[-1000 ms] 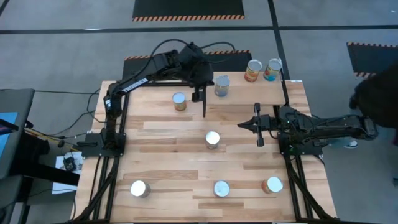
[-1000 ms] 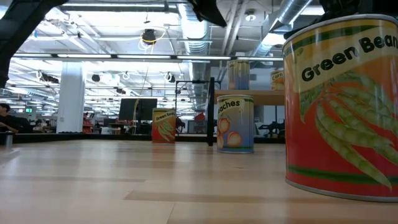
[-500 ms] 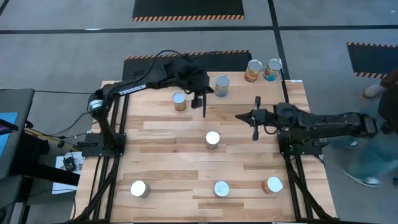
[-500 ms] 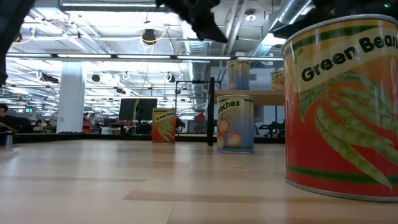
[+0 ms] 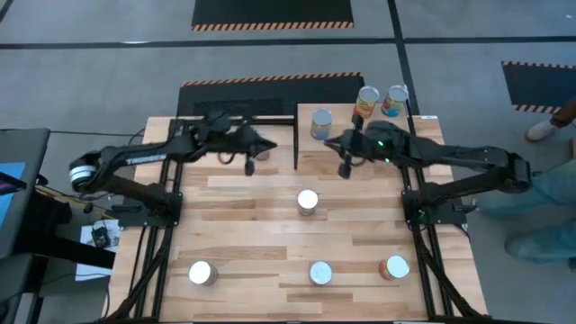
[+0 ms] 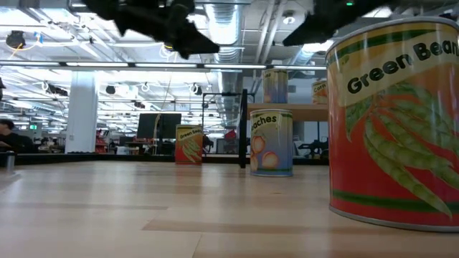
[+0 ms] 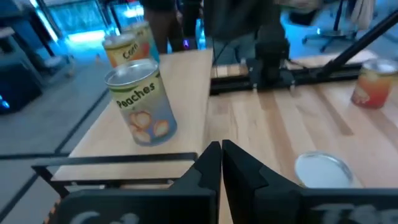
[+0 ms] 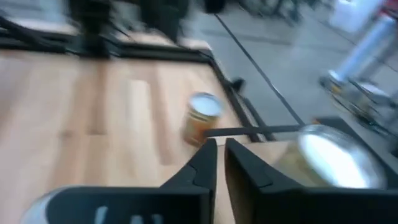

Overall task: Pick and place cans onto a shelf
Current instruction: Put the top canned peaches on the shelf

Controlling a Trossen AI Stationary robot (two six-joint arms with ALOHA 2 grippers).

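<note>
Three cans stand on the pale wood shelf (image 5: pixel 378 135) at the far right: a peaches can (image 5: pixel 321 121) and two more (image 5: pixel 365 101) (image 5: pixel 394 99). One can (image 5: pixel 308 201) stands mid-table, three (image 5: pixel 202 273) (image 5: pixel 320 273) (image 5: pixel 394 267) stand along the near edge, and an orange-labelled one (image 8: pixel 202 115) stands at the far left-centre. My left gripper (image 5: pixel 250 155) is shut and empty above that can, which it mostly hides in the high view. My right gripper (image 5: pixel 345 160) is shut and empty at the shelf's near left corner, close to the peaches can (image 8: pixel 333 155).
A black metal-framed open rectangle (image 5: pixel 238 117) stands at the table's far edge, left of the shelf. In the low view a green beans can (image 6: pixel 394 122) stands close to the camera. A person shows beyond the table's right side (image 5: pixel 549 234).
My left gripper has swung toward the table's left edge, away from the shelf, to above the far orange-labelled can. My right gripper has gone toward the far edge and leftward, up to the shelf's near left corner. No can has moved.
</note>
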